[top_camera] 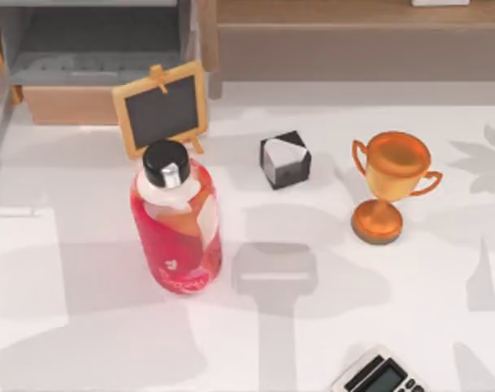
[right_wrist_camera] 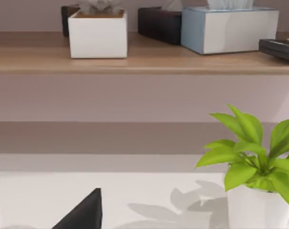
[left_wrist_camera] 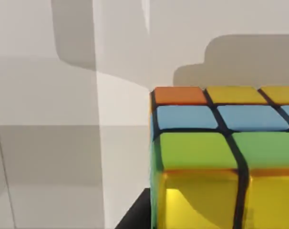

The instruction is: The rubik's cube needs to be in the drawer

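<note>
A: Drawer status?

B: The wide grey-walled drawer with tan wooden front (top_camera: pixel 72 104) stands pulled out at the table's far left, its back cut off. A small wood-framed chalkboard easel (top_camera: pixel 161 109) stands just before its right corner.

A: Cube?

B: The small rubik's cube with orange, yellow, blue and green tiles (left_wrist_camera: pixel 221 152) sits very close under the left wrist camera, cropped at the frame edge. A dark sliver beside it may be a finger; whether the left claw is apart or clamped on it, cannot tell.

A: Right claw?

B: Only a dark wedge near a leafy potted plant (right_wrist_camera: pixel 252 162); cannot tell either.

A: Table?

B: Red bottle with black cap (top_camera: pixel 176 220), black-and-white cube (top_camera: pixel 285 160), bronze trophy cup (top_camera: pixel 389 186).
</note>
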`<move>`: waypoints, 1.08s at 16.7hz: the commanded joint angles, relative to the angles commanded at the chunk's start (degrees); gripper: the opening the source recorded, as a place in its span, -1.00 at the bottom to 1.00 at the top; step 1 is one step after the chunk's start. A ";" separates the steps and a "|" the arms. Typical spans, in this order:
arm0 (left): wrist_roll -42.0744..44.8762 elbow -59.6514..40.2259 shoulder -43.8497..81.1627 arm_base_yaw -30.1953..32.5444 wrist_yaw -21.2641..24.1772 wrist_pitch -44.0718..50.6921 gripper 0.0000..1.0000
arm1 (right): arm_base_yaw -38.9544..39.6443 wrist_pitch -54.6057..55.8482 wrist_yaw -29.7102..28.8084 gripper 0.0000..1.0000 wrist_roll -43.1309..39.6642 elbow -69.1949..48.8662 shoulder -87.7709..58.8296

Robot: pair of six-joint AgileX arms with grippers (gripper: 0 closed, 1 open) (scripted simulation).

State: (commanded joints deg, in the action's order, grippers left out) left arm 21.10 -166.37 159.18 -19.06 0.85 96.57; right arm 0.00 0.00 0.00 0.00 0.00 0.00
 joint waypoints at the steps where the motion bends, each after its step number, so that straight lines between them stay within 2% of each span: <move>1: -0.14 0.07 0.43 0.10 0.06 0.12 -1.00 | 0.00 0.00 0.00 1.00 0.00 0.00 0.00; 6: -0.14 0.07 0.43 0.10 0.06 0.12 -1.00 | 0.00 0.00 0.00 1.00 0.00 0.00 0.00; 18: -0.14 0.07 0.43 0.10 0.06 0.12 0.81 | 0.00 0.00 0.00 1.00 0.00 0.00 0.00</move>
State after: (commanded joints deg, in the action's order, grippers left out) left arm 20.96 -166.29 159.61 -18.96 0.91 96.69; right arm 0.00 0.00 0.00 0.00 0.00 0.00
